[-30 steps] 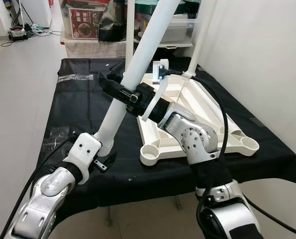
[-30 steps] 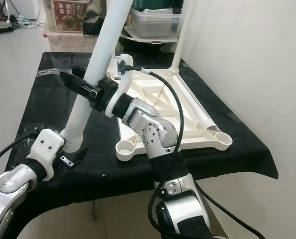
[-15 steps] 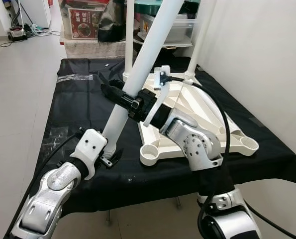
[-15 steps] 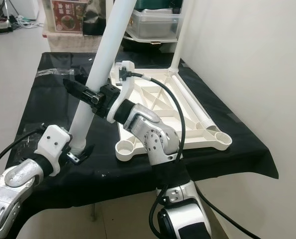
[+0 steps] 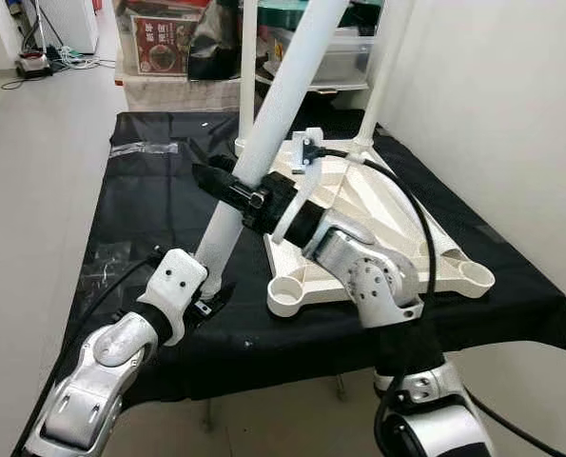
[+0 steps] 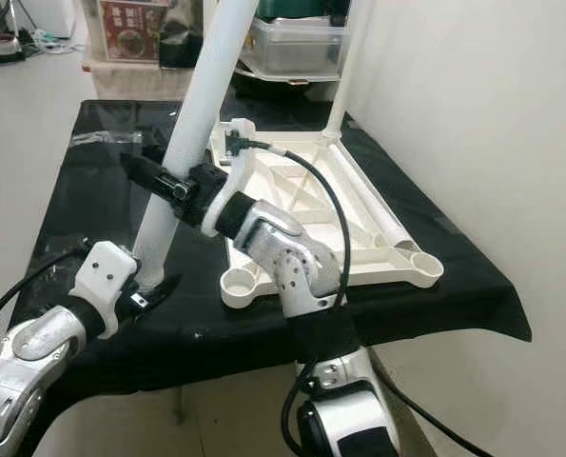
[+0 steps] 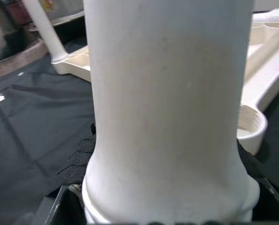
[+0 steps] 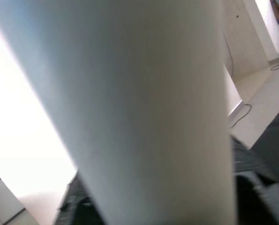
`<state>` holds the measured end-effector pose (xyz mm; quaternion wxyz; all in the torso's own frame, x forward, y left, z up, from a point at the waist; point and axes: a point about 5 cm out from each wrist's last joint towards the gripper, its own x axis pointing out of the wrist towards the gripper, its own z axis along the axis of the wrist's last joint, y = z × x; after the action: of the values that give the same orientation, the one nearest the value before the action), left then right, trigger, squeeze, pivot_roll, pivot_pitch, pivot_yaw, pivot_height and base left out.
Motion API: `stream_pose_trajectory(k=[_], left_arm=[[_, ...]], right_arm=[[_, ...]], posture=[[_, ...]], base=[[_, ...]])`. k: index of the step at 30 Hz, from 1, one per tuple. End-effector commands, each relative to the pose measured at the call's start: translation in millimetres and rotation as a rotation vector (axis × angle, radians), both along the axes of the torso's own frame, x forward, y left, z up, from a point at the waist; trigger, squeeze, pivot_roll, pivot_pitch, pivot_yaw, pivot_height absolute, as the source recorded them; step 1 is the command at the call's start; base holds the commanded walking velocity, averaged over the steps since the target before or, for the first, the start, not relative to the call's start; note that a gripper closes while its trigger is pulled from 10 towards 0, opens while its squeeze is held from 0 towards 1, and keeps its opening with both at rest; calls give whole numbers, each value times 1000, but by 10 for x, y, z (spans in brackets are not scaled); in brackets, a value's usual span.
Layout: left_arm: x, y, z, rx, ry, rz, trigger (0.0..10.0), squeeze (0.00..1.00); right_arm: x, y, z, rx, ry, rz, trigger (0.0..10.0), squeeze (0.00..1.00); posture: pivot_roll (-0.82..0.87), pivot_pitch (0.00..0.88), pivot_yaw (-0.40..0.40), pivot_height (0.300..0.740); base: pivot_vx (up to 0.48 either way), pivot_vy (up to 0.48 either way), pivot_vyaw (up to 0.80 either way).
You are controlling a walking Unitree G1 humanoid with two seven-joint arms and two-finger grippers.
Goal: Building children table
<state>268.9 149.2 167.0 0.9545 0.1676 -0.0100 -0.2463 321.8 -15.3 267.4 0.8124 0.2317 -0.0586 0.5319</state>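
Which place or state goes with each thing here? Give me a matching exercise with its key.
Things:
1. long white plastic table leg
2. white ribbed plastic tabletop
3. left gripper
4. right gripper

Places or states:
A. lying upside down on the black cloth
B. clamped partway up the leg
C. tilted, held by both grippers
D. at the leg's lower end, near the cloth

Pairs: 1-C, 2-A, 3-D, 4-B
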Motion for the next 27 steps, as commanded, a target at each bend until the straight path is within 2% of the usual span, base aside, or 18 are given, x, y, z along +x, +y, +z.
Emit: stream_pose_trajectory(k=[1, 3, 4, 5, 6, 7, 9, 11, 12, 15, 17, 19, 20, 21, 22, 23, 24, 27], left_arm=[[17, -47, -53, 33, 16, -8, 10000, 0], [31, -41, -51, 53, 6, 2, 10000, 0], [64, -21, -43, 95, -16, 34, 10000, 0], [64, -21, -43, 95, -16, 34, 10000, 0], [108, 9, -36, 145, -36, 82, 10000, 0], [137, 29, -30, 176, -50, 115, 10000, 0], [137, 29, -30, 176, -50, 115, 10000, 0], [219, 2, -38, 286, -86, 180, 10000, 0], [219, 2, -38, 286, -86, 180, 10000, 0], [323, -218, -17, 325, -129, 213, 10000, 0], [323, -218, -17, 325, -129, 213, 10000, 0], [364, -473, -2, 325, -153, 164, 10000, 0], [364, -473, -2, 325, -153, 164, 10000, 0], [375, -583, -1, 330, -163, 136, 10000, 0], [377, -660, -7, 329, -164, 110, 10000, 0], [378, -702, -14, 329, -165, 97, 10000, 0], [379, -719, -22, 334, -167, 91, 10000, 0], [383, -696, -51, 352, -165, 99, 10000, 0]], right_arm=[[-32, 30, 56, 13, -9, 6, 10000, 1000], [-10, 26, 52, 8, -3, -25, 10000, 1000], [38, 24, 40, 12, 27, -81, 10000, 416], [38, 24, 40, 12, 27, -81, 10000, 416], [108, 16, 14, 37, 102, -146, 10000, 0], [150, 13, -8, 55, 157, -184, 10000, 0], [150, 13, -8, 55, 157, -184, 10000, 0], [231, 2, -119, 87, 287, -282, 10000, 0], [231, 2, -119, 87, 287, -282, 10000, 0], [273, 25, -313, 96, 441, -378, 10000, 0], [273, 25, -313, 96, 441, -378, 10000, 0], [263, 49, -381, 101, 502, -402, 10000, 0], [263, 49, -381, 101, 502, -402, 10000, 0], [268, 52, -409, 112, 540, -412, 10000, 0], [277, 45, -425, 131, 572, -422, 4471, 0], [286, 40, -432, 144, 594, -429, 4471, 0], [292, 26, -427, 179, 626, -427, 0, 0], [290, 11, -382, 240, 658, -402, 0, 0]], posture=[[85, 0, -86, 740], [85, 0, -86, 740], [83, 0, -87, 740], [83, 0, -87, 740], [83, 0, -87, 740], [83, 0, -87, 740], [83, 0, -87, 740], [90, 0, -93, 740], [90, 0, -93, 740], [88, 0, -94, 740], [88, 0, -94, 740], [88, 0, -97, 740], [88, 0, -97, 740], [85, 0, -95, 740], [77, 0, -88, 740], [77, 0, -88, 740], [76, 0, -86, 740], [74, 0, -80, 740]], base=[[0, 0, 0], [0, 0, 0], [0, 0, 0], [0, 0, 0], [0, 0, 0], [0, 0, 0], [0, 0, 0], [0, 0, 0], [0, 0, 0], [0, 0, 0], [0, 0, 0], [0, 0, 0], [0, 0, 0], [0, 0, 0], [0, 0, 0], [0, 0, 0], [0, 0, 0], [0, 0, 0]])
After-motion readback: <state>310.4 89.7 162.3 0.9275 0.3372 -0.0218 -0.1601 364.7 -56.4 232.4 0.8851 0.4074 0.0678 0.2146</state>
